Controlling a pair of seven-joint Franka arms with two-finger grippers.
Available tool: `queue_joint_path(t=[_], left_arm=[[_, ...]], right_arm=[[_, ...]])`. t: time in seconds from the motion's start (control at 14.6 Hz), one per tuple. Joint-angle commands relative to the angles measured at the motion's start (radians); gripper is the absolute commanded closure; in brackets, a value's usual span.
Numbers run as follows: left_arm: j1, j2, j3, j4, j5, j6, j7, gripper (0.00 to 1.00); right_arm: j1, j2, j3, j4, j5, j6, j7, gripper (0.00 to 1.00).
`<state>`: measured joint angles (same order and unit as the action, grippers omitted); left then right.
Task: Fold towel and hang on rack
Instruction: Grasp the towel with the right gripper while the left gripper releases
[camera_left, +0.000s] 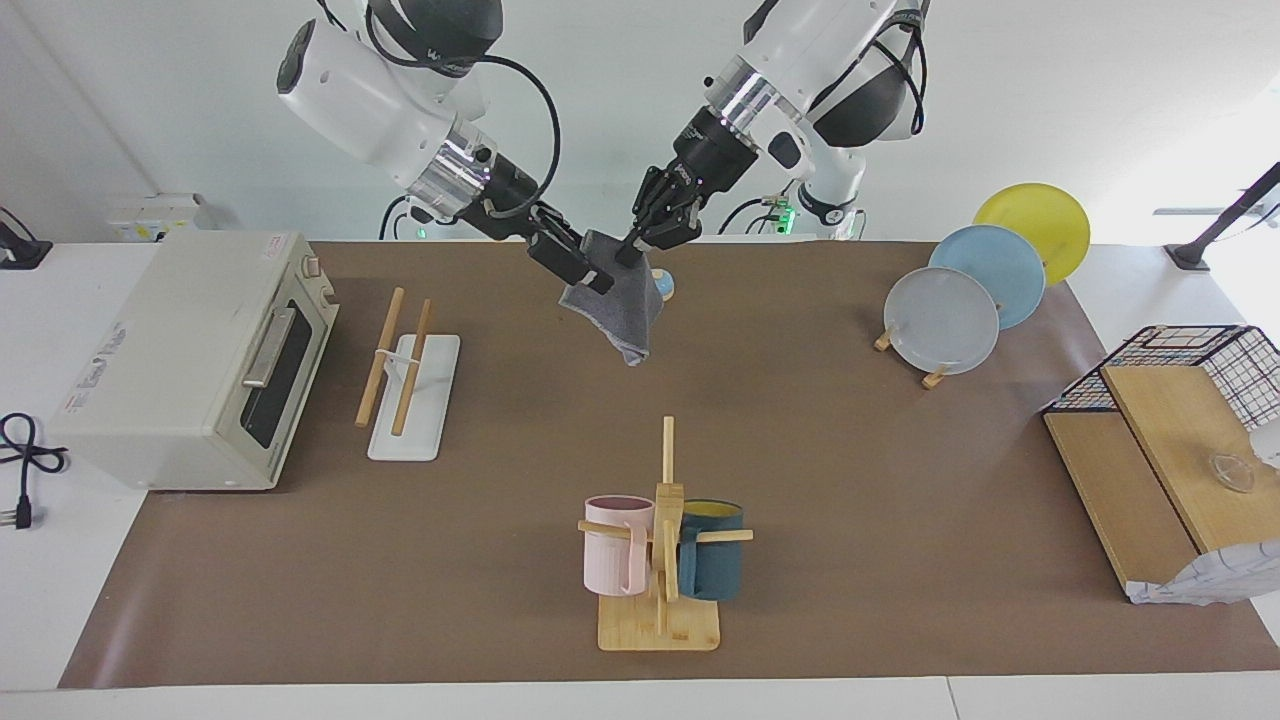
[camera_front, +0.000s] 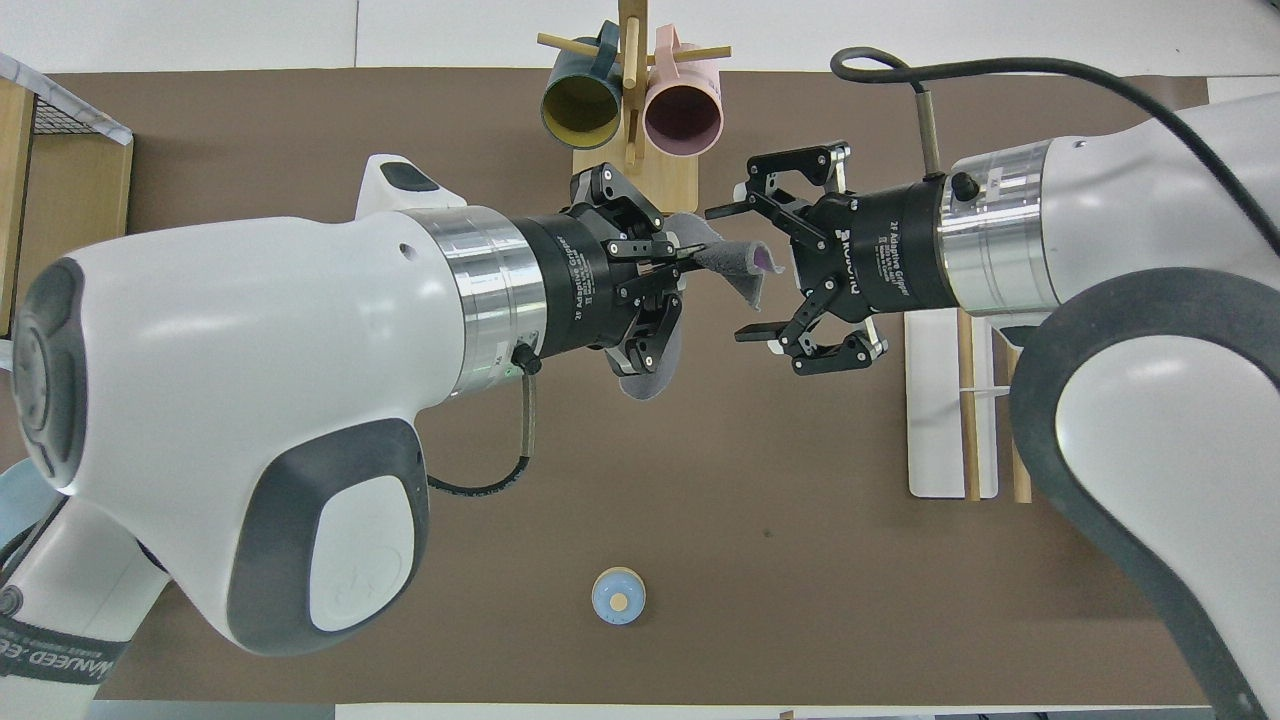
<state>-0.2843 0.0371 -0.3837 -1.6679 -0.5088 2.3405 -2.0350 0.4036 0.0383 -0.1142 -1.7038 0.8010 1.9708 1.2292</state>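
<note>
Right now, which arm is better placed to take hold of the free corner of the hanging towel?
The right. The left gripper is already shut on the towel, holding it up in the air. The right gripper is open, its fingers on either side of the towel's free edge, and it holds nothing.

The left claw (camera_front: 690, 262) has small white words on its black body. They say "2F Adaptive Gripper".

The right claw (camera_front: 745, 268) has the same white words, "2F Adaptive Gripper", on its black body. Beside them is the brand name "ROBOTIQ" in bigger white letters. It looks turned sideways from above.

A dark band at the bottom of the left arm (camera_front: 60, 660) has white letters, and only "MANNED" can be read.

The toaster oven (camera_left: 190, 360) has stickers on its top, but their words are too small to read.
</note>
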Motion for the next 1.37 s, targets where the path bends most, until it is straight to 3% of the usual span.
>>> queue_joint_path(t=[0.0, 0.07, 0.14, 0.82, 0.89, 0.96, 1.16, 1.3], left_arm=[[-0.013, -0.005, 0.006, -0.012, -0.022, 0.025, -0.008, 1.00], [-0.013, -0.003, 0.006, -0.012, -0.022, 0.025, -0.008, 1.00], [-0.013, -0.003, 0.006, -0.012, -0.022, 0.025, -0.008, 1.00], [-0.030, -0.008, 0.006, -0.021, -0.014, 0.020, 0.027, 1.00], [-0.039, -0.012, 0.006, -0.029, -0.014, 0.022, 0.062, 0.42], [-0.041, -0.014, 0.006, -0.030, -0.014, 0.019, 0.076, 0.00], [-0.041, -0.016, 0.008, -0.033, -0.011, 0.016, 0.076, 0.00], [-0.038, -0.019, 0.008, -0.041, -0.011, 0.011, 0.090, 0.00]], right_arm=[[-0.002, -0.005, -0.002, -0.010, 0.023, 0.013, -0.031, 0.63], [-0.003, -0.005, -0.002, -0.010, 0.023, 0.013, -0.037, 0.85], [-0.006, -0.005, -0.002, -0.010, 0.035, 0.013, -0.040, 1.00], [-0.008, -0.008, -0.004, -0.016, 0.053, 0.017, -0.086, 1.00], [-0.008, -0.008, -0.004, -0.019, 0.052, 0.016, -0.106, 1.00], [-0.009, -0.011, -0.004, -0.023, 0.049, 0.013, -0.140, 1.00], [-0.011, -0.020, -0.005, -0.045, 0.012, 0.002, -0.250, 1.00], [-0.009, -0.032, -0.004, -0.080, -0.113, -0.001, -0.380, 1.00]])
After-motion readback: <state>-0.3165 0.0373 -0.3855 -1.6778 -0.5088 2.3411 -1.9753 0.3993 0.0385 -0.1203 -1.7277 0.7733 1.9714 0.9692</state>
